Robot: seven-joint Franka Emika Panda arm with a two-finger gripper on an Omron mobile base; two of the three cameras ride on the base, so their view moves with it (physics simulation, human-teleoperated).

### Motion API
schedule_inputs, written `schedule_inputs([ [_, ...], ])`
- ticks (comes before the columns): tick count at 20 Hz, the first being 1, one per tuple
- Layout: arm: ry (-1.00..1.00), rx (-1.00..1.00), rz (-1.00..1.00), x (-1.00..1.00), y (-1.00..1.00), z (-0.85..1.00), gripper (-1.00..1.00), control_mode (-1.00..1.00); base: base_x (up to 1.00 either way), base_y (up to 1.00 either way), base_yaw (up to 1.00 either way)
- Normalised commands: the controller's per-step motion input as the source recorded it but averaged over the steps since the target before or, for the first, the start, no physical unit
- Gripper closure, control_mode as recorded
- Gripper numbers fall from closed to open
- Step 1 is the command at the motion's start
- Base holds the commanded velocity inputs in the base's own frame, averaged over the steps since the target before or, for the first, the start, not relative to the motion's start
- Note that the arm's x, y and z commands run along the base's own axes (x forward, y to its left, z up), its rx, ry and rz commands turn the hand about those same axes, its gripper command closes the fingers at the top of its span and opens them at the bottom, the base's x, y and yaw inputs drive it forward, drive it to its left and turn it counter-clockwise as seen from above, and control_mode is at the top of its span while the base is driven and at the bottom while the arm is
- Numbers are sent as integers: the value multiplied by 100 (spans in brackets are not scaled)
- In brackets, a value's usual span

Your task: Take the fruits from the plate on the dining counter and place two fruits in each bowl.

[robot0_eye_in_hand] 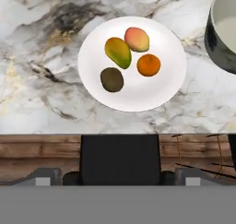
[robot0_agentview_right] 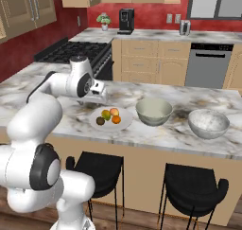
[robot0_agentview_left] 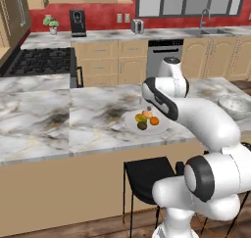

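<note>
1. The tool [robot0_eye_in_hand: 118, 174] hangs above the marbled bench [robot0_eye_in_hand: 37, 98], its fingers spread wide, holding nothing.
2. On the white plate [robot0_eye_in_hand: 133, 91] lie the olive-brown fruit [robot0_eye_in_hand: 112, 79], yellow-green fruit [robot0_eye_in_hand: 118, 52], peach fruit [robot0_eye_in_hand: 137, 39] and orange [robot0_eye_in_hand: 148, 65].
3. The grey-green bowl [robot0_agentview_right: 154, 111] and speckled bowl [robot0_agentview_right: 208, 123] stand rightward.

Black coffee maker [robot0_agentview_left: 78, 23] and potted green plant [robot0_agentview_left: 51, 24]: upper left. Two black stools [robot0_agentview_right: 100, 170]: bottom, right base view.
</note>
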Motion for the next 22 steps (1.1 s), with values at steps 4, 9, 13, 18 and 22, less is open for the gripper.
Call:
schedule_inputs([
  [4, -1, 0, 0, 48, 0, -57, -100, -100, 0, 0, 0],
  [9, -9, 0, 0, 32, 0, -62, -100, -100, 0, 0, 0],
  [13, 0, 0, 0, 18, 0, -67, -100, -100, 0, 0, 0],
  [18, 0, 0, 0, 38, 1, -59, -100, -100, 0, 0, 0],
  [22, 0, 0, 0, 29, 2, -27, -100, -100, 0, 0, 0],
])
